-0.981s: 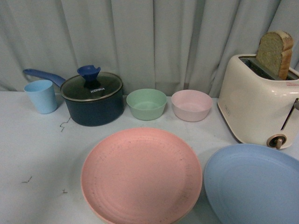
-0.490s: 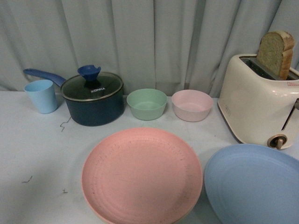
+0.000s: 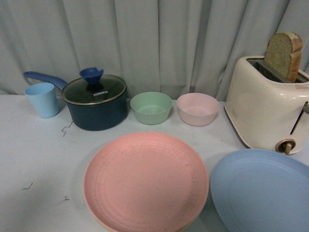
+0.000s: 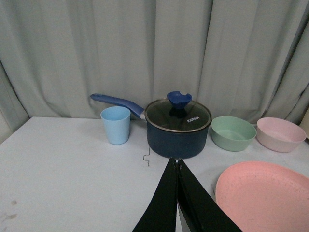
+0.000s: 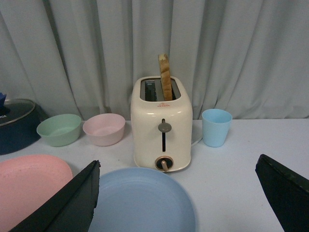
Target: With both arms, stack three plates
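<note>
The pink plate (image 3: 146, 182) lies on the white table at the front centre. The light blue plate (image 3: 260, 191) lies to its right, in front of the toaster, with a small gap between them. The cream-beige plate does not show. Neither arm shows in the front view. In the left wrist view my left gripper (image 4: 175, 162) is shut and empty, above the table between the pot and the pink plate (image 4: 263, 193). In the right wrist view my right gripper (image 5: 177, 161) is open wide and empty, its fingers on either side of the blue plate (image 5: 142, 200). The pink plate (image 5: 29, 188) shows at that view's edge.
A cream toaster (image 3: 268, 106) with a bread slice stands at the back right. A dark blue lidded pot (image 3: 96, 104), a blue cup (image 3: 42, 99), a green bowl (image 3: 151, 107) and a pink bowl (image 3: 197, 108) line the back. Another blue cup (image 5: 216, 126) stands beside the toaster.
</note>
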